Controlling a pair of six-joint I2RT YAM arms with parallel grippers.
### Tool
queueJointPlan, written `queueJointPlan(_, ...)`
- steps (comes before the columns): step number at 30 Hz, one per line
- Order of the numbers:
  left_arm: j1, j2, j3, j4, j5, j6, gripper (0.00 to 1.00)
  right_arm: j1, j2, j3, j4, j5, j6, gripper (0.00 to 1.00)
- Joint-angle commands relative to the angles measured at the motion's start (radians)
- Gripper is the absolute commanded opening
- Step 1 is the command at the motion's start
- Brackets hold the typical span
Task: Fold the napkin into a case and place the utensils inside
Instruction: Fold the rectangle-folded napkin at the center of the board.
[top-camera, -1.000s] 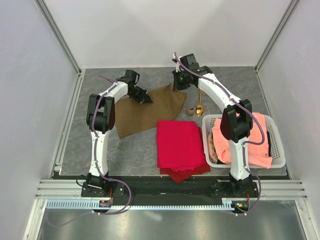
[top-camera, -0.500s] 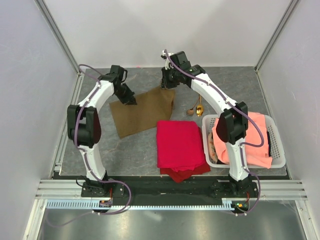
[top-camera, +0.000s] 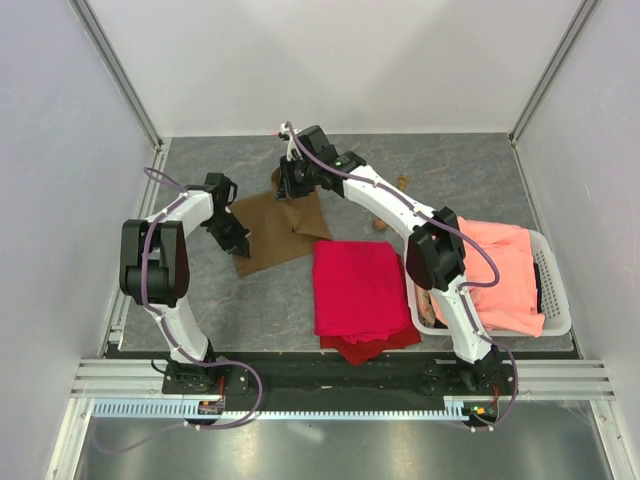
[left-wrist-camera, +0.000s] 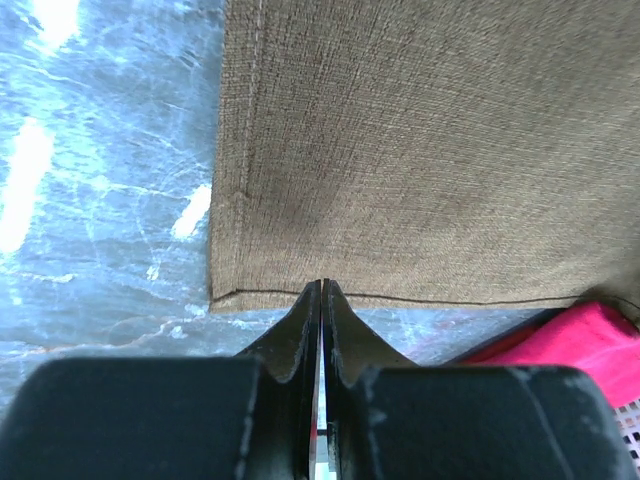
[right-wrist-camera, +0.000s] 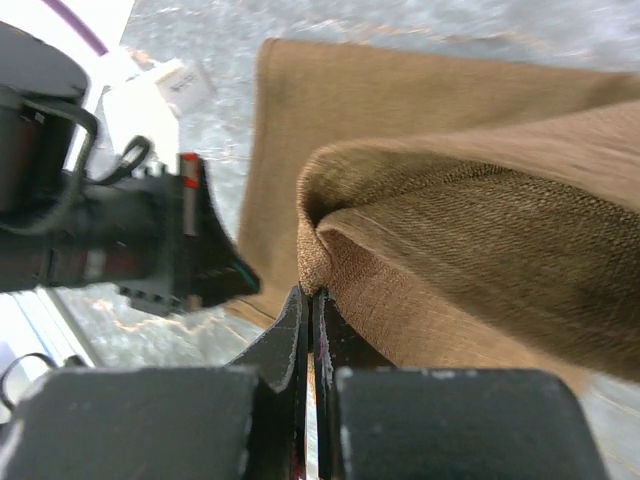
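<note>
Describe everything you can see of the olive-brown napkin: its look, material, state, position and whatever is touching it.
The napkin is a thin, matte olive-brown woven cloth with a stitched hem along its edges. It lies on the grey table, just beyond the red cloth, and is partly doubled over. The right gripper pinches one corner, raised into a bunched fold above the flat layer. The left gripper is closed just above the hem close to another corner.

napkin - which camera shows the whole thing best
Top external: the whole napkin shows, one corner lifted. Left wrist shows only a corner and a broad flat part; right wrist shows the bunched corner pinched in the right end effector and much of the flat layer.
</note>
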Motion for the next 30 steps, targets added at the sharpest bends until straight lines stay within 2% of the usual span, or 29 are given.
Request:
queueJointPlan(1, 0.0, -0.031, -0.069, 0.077, 0.05, -0.024, 0.07, 0.029, 0.049, 0.035, 0.127, -0.044, 0.1, 0.0)
queueJointPlan(8, 0.015, -0.063, -0.162, 0.126, 0.097, -0.084, 0.06, 0.045, 0.113, 0.006, 0.231, -0.087, 0.206, 0.0)
queueJointPlan(14, 0.061, -0.261, -0.204, 0.131, 0.137, -0.142, 0.07, 0.048, 0.162, -0.004, 0.296, -0.148, 0.275, 0.0)
queueJointPlan(16, 0.114, -0.29, -0.207, 0.132, 0.154, -0.145, 0.08, 0.055, 0.164, -0.011, 0.299, -0.162, 0.292, 0.0)
queueJointPlan(21, 0.183, -0.191, -0.193, 0.157, 0.188, -0.116, 0.07, 0.086, 0.147, -0.063, 0.327, -0.188, 0.309, 0.0)
queueJointPlan(25, 0.187, -0.094, -0.173, 0.192, 0.2, -0.122, 0.06, 0.104, 0.158, -0.071, 0.327, -0.196, 0.323, 0.0)
queueJointPlan(30, 0.183, -0.077, -0.185, 0.21, 0.206, -0.133, 0.06, 0.12, 0.194, -0.034, 0.336, -0.205, 0.363, 0.0)
